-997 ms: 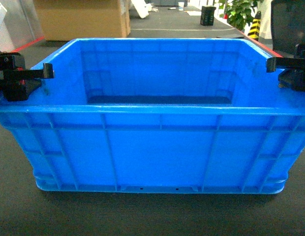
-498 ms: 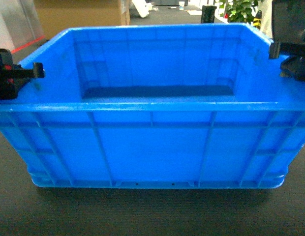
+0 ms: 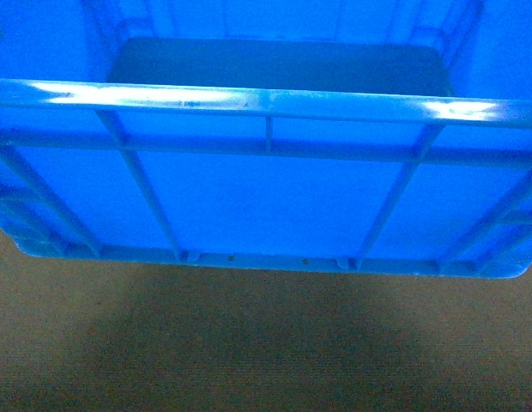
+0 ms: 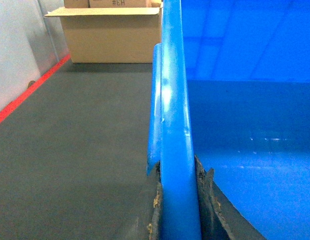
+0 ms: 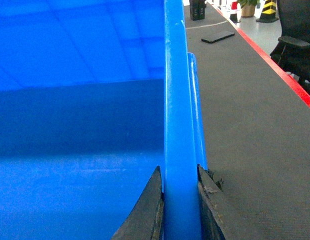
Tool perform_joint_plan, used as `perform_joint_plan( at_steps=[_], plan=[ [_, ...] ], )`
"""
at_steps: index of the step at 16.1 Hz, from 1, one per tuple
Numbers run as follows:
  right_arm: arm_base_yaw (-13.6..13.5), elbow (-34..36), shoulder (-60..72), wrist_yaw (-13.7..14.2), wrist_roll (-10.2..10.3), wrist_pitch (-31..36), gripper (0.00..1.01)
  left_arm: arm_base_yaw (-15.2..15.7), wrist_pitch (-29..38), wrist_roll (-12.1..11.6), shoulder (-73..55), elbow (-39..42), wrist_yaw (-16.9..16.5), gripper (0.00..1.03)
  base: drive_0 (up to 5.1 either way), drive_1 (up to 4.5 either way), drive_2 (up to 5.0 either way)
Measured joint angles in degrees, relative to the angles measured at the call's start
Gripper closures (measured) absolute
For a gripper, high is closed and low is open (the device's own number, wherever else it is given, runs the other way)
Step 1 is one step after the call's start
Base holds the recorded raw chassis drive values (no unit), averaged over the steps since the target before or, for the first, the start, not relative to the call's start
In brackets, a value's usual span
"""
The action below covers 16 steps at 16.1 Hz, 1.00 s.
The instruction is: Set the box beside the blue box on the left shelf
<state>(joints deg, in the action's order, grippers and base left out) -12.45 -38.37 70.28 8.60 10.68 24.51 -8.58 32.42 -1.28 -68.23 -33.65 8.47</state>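
Bare floor [image 4: 80,150] beside box [image 3: 266,197]; cardboard carton [image 4: 112,35] beyond.

Box [image 3: 266,197] now higher and nearer in head view, both claws out of frame

Box [image 3: 266,197] held above floor [image 3: 266,343]; cardboard carton [image 4: 112,35] behind, left.

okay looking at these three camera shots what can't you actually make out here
- Left shelf and its blue box: in no view; the box fills the head view.
- Both grippers: cut off by the head view's edges.
- Left gripper and right gripper: only the fingers flanking the rim show.
- Cardboard carton: top cropped, label unreadable.
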Motion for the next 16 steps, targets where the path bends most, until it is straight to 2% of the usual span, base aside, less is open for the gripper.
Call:
perform_joint_plan(
  at_steps=[1,4,5,16],
  plan=[
    [0.0,0.94,-1.64,0.17,-0.11,0.0,0.89,-0.22,-0.2,-0.04,1.86,0.98,0.28,0.92,0.0,0.0,0.0],
    [-0.74,3.54,-4.96,3.06,-2.64,4.68,0.89,-1.01,2.12,-0.02,5.77,3.67,1.53,0.92,0.0,0.0,0.0],
    [-0.77,3.54,-5.27,3.19,-2.97,4.96,0.89,-1.03,2.43,0.0,5.84,3.67,1.57,0.92,0.0,0.0,0.0],
    [-0.79,3.78,-5.27,3.41,-3.23,4.63,0.89,-1.09,1.81,0.22,5.6,3.67,1.44,0.92,-0.1,-0.14,-0.1]
  ],
)
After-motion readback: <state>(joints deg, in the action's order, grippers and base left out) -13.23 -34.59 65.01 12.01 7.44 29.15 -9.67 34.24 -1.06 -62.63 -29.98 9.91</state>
